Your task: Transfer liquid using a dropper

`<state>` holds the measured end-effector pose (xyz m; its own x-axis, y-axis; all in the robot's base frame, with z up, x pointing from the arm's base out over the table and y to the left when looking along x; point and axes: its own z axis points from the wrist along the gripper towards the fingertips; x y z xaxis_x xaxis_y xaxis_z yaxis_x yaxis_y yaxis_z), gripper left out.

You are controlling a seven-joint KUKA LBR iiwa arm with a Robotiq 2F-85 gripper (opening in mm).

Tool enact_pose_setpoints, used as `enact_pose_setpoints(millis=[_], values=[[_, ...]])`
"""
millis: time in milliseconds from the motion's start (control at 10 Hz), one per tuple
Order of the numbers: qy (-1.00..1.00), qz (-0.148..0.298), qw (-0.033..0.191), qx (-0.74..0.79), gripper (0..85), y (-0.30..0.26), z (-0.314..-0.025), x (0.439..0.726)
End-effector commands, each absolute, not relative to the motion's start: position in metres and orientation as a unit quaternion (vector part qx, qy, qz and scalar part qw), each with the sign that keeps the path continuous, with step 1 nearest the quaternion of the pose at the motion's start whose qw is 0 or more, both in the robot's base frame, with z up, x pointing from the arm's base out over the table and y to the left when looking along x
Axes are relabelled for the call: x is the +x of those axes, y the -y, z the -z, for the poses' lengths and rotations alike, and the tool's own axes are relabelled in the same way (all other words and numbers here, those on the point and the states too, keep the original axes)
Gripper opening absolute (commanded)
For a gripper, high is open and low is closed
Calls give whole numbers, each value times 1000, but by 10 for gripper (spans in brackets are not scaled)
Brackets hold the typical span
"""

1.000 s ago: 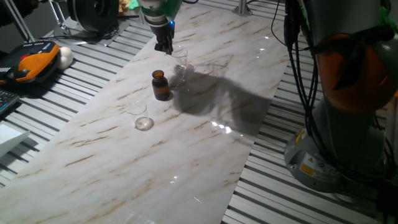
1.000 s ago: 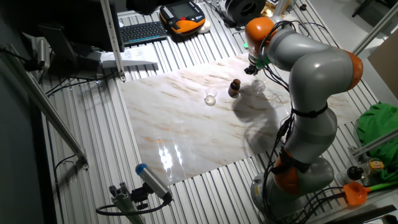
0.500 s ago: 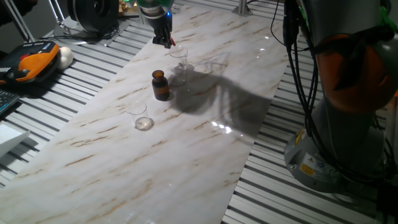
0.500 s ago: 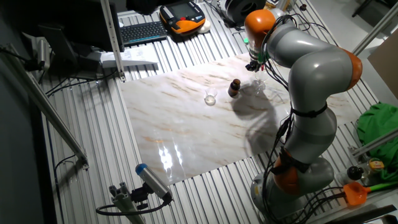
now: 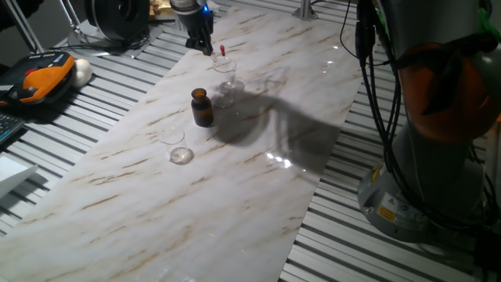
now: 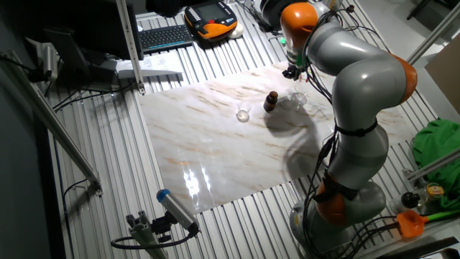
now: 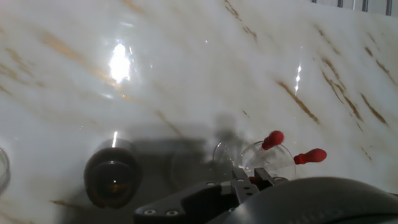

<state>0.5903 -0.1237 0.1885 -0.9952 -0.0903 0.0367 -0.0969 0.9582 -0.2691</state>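
— Where do you want me to start looking?

— Nearest you on the counter (image 5: 235, 180) is the small clear glass (image 5: 174, 139), then the amber bottle (image 5: 203, 107) just behind it, open-topped in the hand view. Past that stands the clear beaker (image 5: 227, 76), and the dropper (image 5: 221, 51) leans in it, red bulb poking above the rim.

— And the hand?

— The hand (image 5: 205, 48) hangs farthest back, above the beaker and just beside the bulb. Its fingertips look close together, and they are clamped on a dropper. The hand view shows two red bulbs at the beaker; whether the second is another dropper or a reflection is unclear.

— So which step is this?

— I judge it the pickup: the dropper is not clearly lifted free, and nothing is being drawn or dispensed.

— Next move?

— You keep the pinch on the dropper and carry on with a straight lift clear of the rim before heading for the bottle.
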Motion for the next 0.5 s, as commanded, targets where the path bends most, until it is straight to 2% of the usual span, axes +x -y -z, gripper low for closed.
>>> enact_pose_setpoints(millis=[0, 400], values=[[989, -138, 12, 45, 0, 121, -191, 589], [991, -133, 15, 23, 0, 106, -201, 584]])
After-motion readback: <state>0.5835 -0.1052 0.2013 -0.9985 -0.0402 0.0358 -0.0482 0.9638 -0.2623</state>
